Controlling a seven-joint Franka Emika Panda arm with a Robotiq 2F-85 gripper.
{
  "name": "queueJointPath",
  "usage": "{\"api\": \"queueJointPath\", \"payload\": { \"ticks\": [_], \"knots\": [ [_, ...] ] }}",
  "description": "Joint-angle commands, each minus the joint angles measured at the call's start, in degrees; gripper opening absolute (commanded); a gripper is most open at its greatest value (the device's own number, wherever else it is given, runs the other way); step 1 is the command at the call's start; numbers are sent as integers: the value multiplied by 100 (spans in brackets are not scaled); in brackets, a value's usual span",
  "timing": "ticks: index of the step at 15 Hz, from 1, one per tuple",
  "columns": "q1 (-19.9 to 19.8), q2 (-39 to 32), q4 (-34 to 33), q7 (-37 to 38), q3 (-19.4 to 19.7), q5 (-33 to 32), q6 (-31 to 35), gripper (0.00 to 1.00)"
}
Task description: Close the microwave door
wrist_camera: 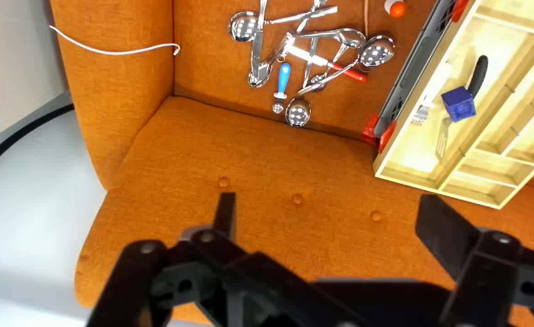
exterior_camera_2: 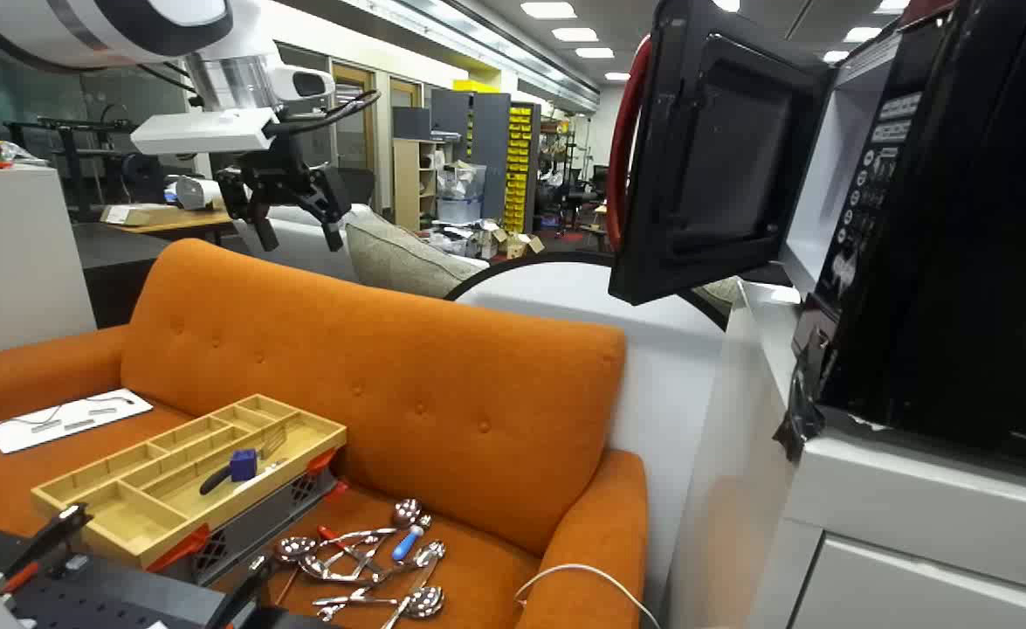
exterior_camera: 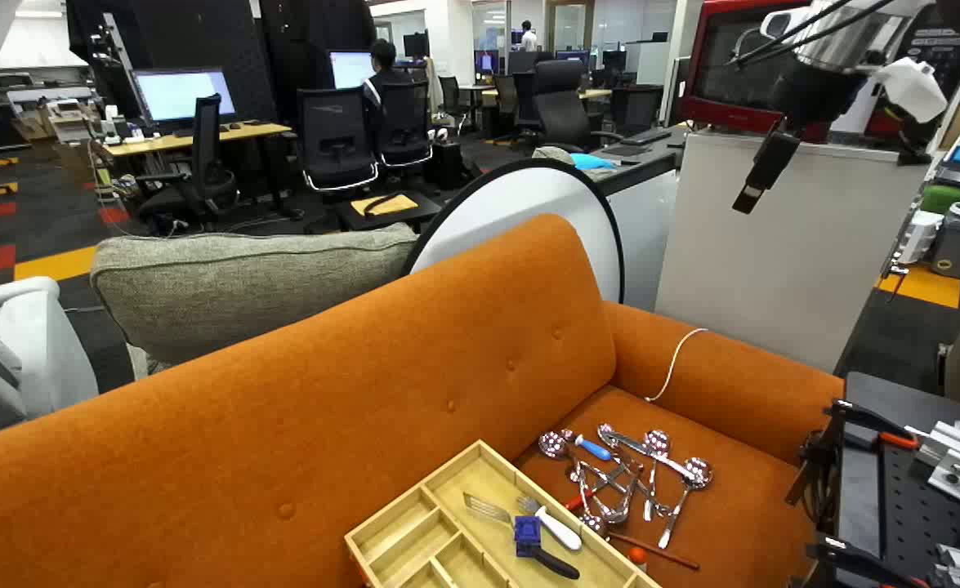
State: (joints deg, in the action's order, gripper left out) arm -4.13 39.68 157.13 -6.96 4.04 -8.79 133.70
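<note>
The red microwave stands at the top right in both exterior views; its dark body (exterior_camera_2: 958, 245) is near the edge in an exterior view. Its door (exterior_camera_2: 722, 157) stands open, swung out, with the dark inner face and red curved handle (exterior_camera_2: 629, 144) showing. The door's red frame and dark glass (exterior_camera: 741, 65) show in an exterior view, partly behind the arm. My gripper (exterior_camera_2: 301, 231) is open and empty, high above the sofa back and apart from the door. In the wrist view my gripper (wrist_camera: 328, 197) has its fingers wide apart over the sofa. The microwave is out of the wrist view.
A white cabinet (exterior_camera: 774, 245) bears the microwave. An orange sofa (exterior_camera_2: 373, 341) holds a wooden divided tray (exterior_camera_2: 141, 537) and several metal utensils (exterior_camera: 610, 482). A round white panel with black rim (exterior_camera_2: 565, 293) stands behind the sofa, beside the cabinet.
</note>
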Motion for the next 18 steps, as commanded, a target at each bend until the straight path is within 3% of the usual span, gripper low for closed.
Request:
{"api": "queueJointPath", "payload": {
  "ticks": [1, 7, 10, 16, 17, 18],
  "knots": [
    [-4, 0, -7, -3, -6, 7, -11, 100],
    [-737, -264, -49, 1351, -451, -456, 720, 100],
    [-1463, -357, -62, 2099, -800, -1245, 1251, 100],
    [-2829, -246, -364, 3860, -1804, -3064, 1185, 100],
    [-2298, -201, -269, 3398, -1318, -2730, 1193, 100],
    [-2359, -209, -273, 3544, -1376, -2829, 1185, 100]
  ]
}}
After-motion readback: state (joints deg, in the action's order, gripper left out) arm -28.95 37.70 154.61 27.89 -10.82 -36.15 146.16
